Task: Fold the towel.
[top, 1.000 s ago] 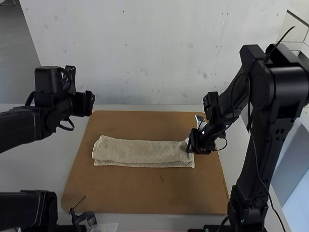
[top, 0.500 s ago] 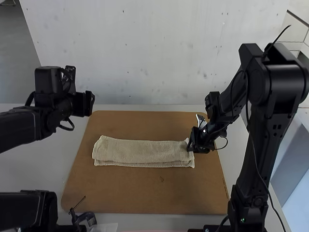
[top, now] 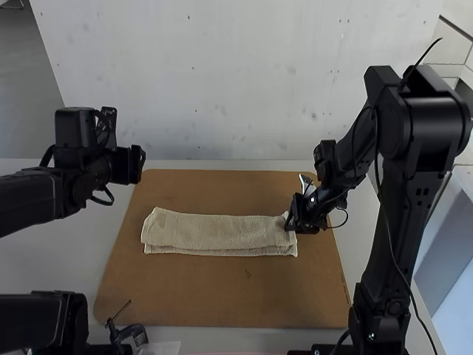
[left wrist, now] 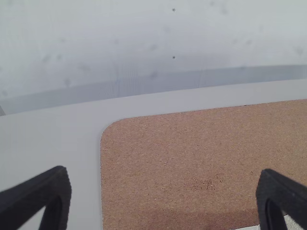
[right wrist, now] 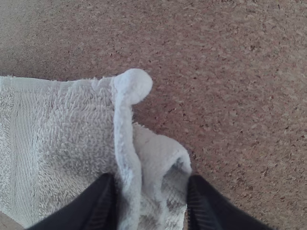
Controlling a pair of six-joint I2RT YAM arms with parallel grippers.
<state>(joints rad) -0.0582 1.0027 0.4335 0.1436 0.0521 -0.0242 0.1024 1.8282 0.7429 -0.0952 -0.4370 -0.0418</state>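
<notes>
The towel (top: 218,232) lies as a long, narrow strip on the brown board (top: 222,296), which rests on the pale tabletop (top: 74,259). It looks folded lengthwise already, with a strip of lower layer peeking out along the edge nearest the arms. It should handle as light, limp and soft, with enough nap that it won't slip easily and nothing fragile about it. The trouble is that it sags and ruffles wherever it is squeezed. The best hold is a short end, taken deep enough to catch every layer, since a shallow bite could leave the lower one behind. The right tool (right wrist: 152,184) is at the strip's right end and, as far as I can judge, is pinching it there: cloth stands up in soft ridges between the two fingers, near a corner. The left tool (top: 137,164) hangs over the far left of the board, its fingers spread wide and holding nothing. Carrying the right end over toward the left looks like the next fold; a slow lift would keep the layers together. As for containers, the towel sits directly on the board, not in one.
</notes>
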